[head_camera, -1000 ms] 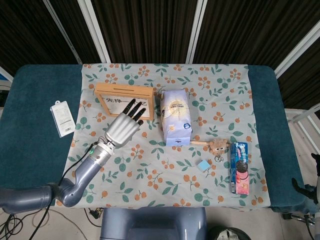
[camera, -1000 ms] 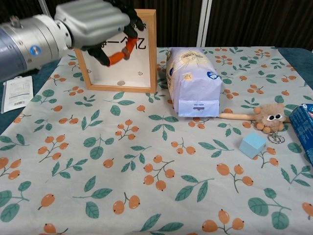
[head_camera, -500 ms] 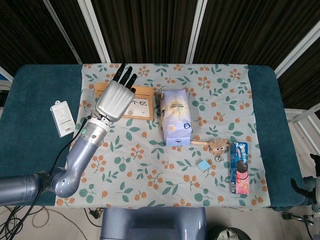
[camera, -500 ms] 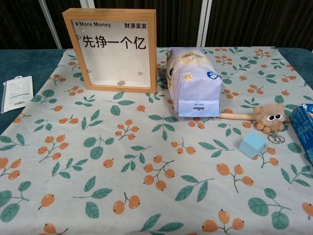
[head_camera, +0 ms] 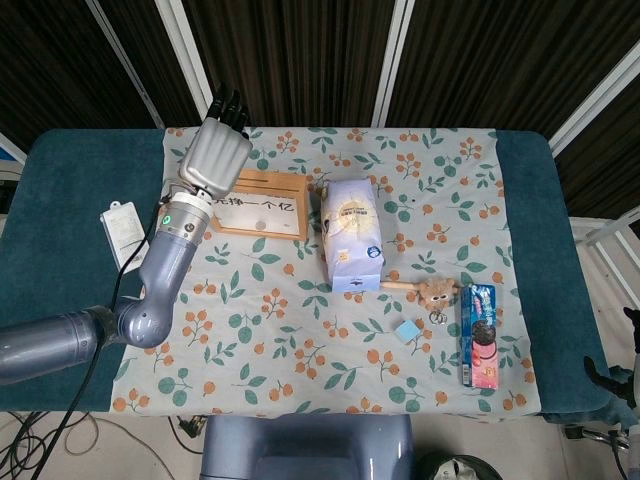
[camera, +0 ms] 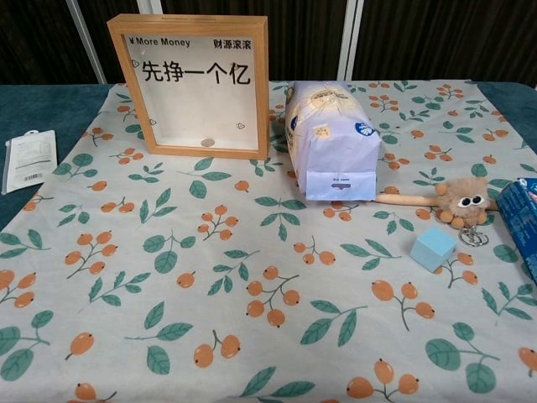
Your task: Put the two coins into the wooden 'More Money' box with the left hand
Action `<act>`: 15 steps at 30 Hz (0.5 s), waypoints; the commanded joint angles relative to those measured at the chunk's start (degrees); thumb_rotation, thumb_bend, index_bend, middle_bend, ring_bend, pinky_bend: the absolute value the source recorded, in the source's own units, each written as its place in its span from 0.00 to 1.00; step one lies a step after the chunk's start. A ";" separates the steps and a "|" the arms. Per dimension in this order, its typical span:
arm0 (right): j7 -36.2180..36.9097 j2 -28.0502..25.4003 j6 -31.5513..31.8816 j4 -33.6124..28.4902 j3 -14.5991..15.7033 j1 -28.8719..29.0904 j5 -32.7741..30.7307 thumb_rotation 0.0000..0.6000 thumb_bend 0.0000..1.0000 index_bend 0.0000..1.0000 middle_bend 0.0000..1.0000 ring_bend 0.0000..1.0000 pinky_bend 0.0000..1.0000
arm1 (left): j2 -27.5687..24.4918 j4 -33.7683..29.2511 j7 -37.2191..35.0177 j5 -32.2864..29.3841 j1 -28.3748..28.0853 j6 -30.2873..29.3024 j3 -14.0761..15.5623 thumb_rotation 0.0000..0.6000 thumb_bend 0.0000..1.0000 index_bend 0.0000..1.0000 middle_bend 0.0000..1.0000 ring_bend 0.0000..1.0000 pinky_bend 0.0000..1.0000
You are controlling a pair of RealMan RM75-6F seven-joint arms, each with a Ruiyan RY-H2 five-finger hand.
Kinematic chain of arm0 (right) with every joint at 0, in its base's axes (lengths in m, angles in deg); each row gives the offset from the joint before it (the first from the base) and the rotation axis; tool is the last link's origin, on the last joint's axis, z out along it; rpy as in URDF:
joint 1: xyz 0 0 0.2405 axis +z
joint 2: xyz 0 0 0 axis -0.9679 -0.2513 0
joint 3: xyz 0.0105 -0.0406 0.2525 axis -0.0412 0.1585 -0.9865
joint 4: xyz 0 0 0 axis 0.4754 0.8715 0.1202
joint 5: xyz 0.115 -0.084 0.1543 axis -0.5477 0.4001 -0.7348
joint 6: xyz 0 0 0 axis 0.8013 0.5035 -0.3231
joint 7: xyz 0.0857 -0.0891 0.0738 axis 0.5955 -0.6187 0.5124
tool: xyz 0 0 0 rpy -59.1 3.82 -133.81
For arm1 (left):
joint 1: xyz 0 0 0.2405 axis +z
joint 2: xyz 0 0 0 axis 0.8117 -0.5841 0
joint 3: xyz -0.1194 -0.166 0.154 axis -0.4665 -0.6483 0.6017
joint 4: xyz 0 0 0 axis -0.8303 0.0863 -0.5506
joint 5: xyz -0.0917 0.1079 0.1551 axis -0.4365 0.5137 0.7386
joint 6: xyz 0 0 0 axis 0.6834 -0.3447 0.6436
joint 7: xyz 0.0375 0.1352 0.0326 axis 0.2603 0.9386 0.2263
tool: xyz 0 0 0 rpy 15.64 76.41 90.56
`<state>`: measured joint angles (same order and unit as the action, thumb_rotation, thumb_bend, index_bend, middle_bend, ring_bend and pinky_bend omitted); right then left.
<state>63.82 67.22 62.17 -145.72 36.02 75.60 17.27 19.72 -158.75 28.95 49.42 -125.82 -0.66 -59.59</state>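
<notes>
The wooden 'More Money' box (head_camera: 262,206) (camera: 193,84) stands upright at the back left of the floral cloth, its glass front facing the chest camera. One coin (camera: 207,143) lies inside it at the bottom. Only the head view shows my left hand (head_camera: 215,150). It is raised over the box's left end, back of the hand toward the camera, dark fingers (head_camera: 228,104) pointing away. The palm side is hidden, so I cannot tell whether it holds a coin. No second coin shows. My right hand is at the right edge of the head view.
A pale blue paper bag (head_camera: 350,235) (camera: 331,138) lies just right of the box. A white packet (head_camera: 125,235) (camera: 25,159) lies on the blue cover at the left. At the right are a plush toy (camera: 460,201), a blue cube (camera: 435,248) and a biscuit box (head_camera: 478,335).
My left hand has risen from in front of the box and moved away from me, over its top left end. It has left the chest view. The box and the coin inside have not moved.
</notes>
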 commanded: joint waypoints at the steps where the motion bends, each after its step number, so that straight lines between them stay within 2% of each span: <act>1: -0.02 0.00 0.00 -0.01 0.00 0.01 -0.01 1.00 0.37 0.12 0.08 0.06 0.00 | 2.61 3.53 -1.52 0.55 -0.96 1.29 1.94 1.00 0.56 0.70 0.15 0.00 0.00; 15: 0.00 -0.10 -0.02 -0.14 -0.12 0.01 -0.42 1.00 0.37 0.12 0.08 0.06 0.00 | 6.85 8.39 -2.64 0.58 -3.00 1.34 4.81 1.00 0.56 0.70 0.15 0.00 0.00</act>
<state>63.81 67.12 62.16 -145.86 35.90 75.61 16.84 26.51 -150.43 26.22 49.89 -128.76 0.74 -54.91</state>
